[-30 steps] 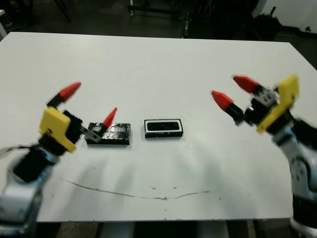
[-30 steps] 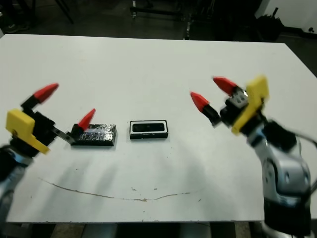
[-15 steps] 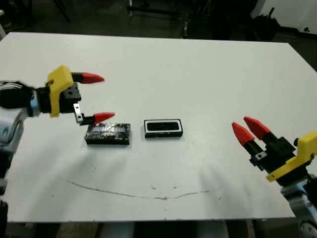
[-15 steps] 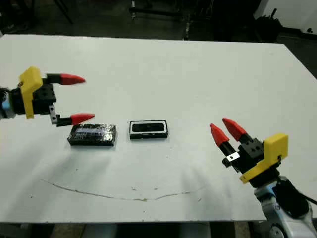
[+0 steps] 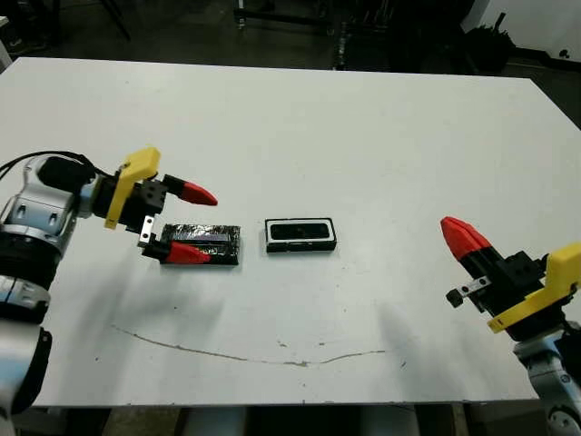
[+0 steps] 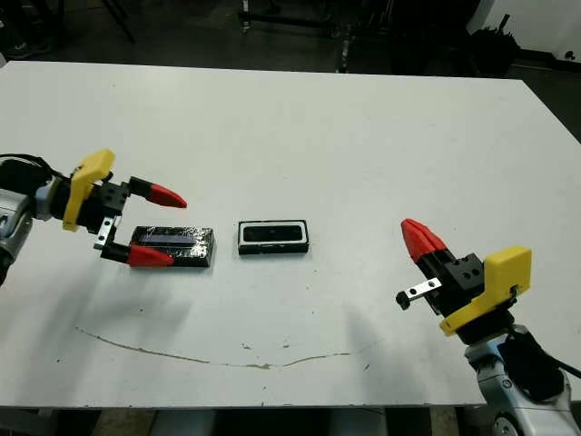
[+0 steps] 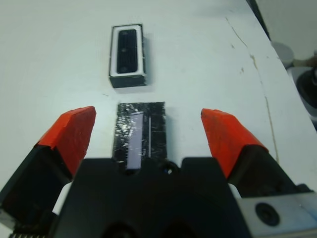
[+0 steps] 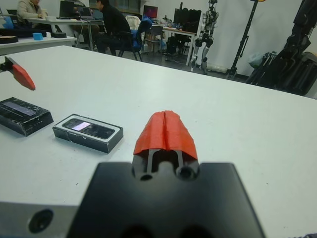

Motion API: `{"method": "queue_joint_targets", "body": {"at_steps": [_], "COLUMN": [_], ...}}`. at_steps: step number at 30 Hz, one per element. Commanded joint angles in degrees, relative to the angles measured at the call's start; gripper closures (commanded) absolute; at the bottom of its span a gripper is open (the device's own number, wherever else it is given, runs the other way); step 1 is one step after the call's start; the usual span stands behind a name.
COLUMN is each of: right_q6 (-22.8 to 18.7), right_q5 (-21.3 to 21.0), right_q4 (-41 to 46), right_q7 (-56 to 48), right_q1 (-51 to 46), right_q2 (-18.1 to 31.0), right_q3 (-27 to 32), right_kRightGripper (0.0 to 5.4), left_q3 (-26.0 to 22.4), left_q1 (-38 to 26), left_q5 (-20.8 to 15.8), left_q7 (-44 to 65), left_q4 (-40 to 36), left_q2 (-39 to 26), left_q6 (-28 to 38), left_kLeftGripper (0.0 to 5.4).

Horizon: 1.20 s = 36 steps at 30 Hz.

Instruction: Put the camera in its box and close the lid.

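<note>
White tabletop [image 5: 300, 127] fills the view, with dark floor beyond its far edge. One camera [image 5: 300, 232] lies flat inside one box [image 5: 300, 246] near the table's middle. One lid [image 5: 218, 238] lies flat on the table at the box's nine o'clock, just beside it and apart from it. Two grippers show. The left gripper [image 5: 192, 224] hangs at the lid's nine o'clock end, fingers wide apart, one on either long side. The right gripper [image 5: 463, 238] is at the box's four o'clock, well apart, its two fingers pressed together on nothing. One thin dark scratch [image 5: 245, 356] curves across the near part of the table.
</note>
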<state>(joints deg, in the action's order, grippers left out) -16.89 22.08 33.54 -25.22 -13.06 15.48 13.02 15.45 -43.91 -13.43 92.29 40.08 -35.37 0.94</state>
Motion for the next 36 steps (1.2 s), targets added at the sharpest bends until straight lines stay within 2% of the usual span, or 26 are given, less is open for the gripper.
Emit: {"method": "queue_joint_targets", "body": {"at_steps": [1, 3, 13, 23, 31, 36], "right_q6": [-0.23, -0.40, -0.42, 0.20, 0.47, 0.39], "right_q5": [-0.51, -0.37, 0.68, 1.77, 2.67, 2.52], "right_q4": [0.00, 0.14, 0.06, -0.36, -0.53, -0.22], "right_q7": [0.91, 1.14, 1.12, 0.31, -0.04, 0.19], "right_q1": [0.22, 0.20, 0.10, -0.16, -0.45, -0.65], "right_q2": [1.23, 1.36, 1.87, 2.32, 2.26, 2.74], "right_q3": [-0.28, -0.39, -0.61, -0.89, -0.95, -0.26], "right_kRightGripper": [5.40, 5.40, 5.40, 5.40, 5.40, 5.40], "left_q3": [1.46, 1.82, 1.33, 0.07, -1.79, -0.60], "left_q1": [-0.75, -0.61, -1.09, 0.27, 0.23, -0.91], "left_q5": [-0.12, -0.04, 7.15, 9.17, 8.43, 11.34], "left_q7": [0.21, 0.21, -1.16, -4.62, -5.30, -5.54], "left_q4": [0.89, 0.70, 0.78, 0.68, 4.64, 6.78], "left_q2": [-0.68, -0.91, -0.83, -0.45, 0.42, 0.08], "left_q6": [1.89, 3.10, 3.80, 4.20, 4.99, 7.08], "left_kLeftGripper": [0.00, 0.00, 0.00, 0.00, 0.00, 0.00]}}
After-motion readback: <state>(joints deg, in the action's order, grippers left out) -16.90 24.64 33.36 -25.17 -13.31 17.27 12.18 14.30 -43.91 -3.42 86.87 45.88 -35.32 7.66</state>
